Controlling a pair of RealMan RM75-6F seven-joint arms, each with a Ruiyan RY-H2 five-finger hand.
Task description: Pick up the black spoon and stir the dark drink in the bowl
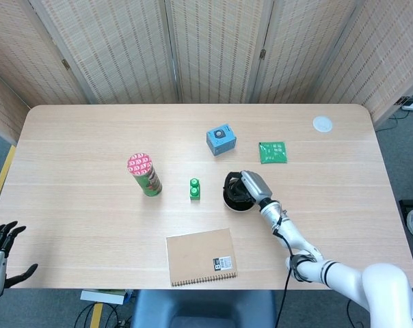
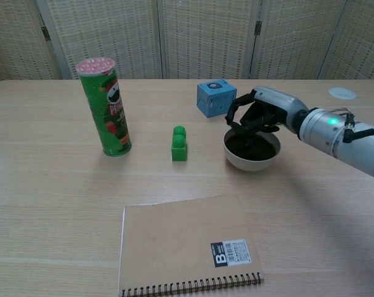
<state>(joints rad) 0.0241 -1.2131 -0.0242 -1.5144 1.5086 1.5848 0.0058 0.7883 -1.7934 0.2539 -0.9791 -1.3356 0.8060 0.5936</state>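
Note:
A white bowl (image 2: 251, 161) holding a dark drink (image 2: 255, 148) stands right of the table's centre; in the head view the bowl (image 1: 231, 199) is partly covered. My right hand (image 2: 256, 114) hovers over the bowl's far rim with its black fingers curled downward, and from the head view the same hand (image 1: 251, 186) sits right on top of the bowl. It grips the black spoon, which is almost wholly hidden among the fingers and against the dark liquid. My left hand (image 1: 1, 247) hangs off the table's near left corner, fingers spread, holding nothing.
A green chips can (image 2: 106, 108) stands at the left and a green brick (image 2: 179, 144) just left of the bowl. A blue box (image 2: 215, 98) sits behind the bowl, a brown notebook (image 2: 187, 247) in front. A green packet (image 1: 273, 152) and white disc (image 1: 322, 123) lie far right.

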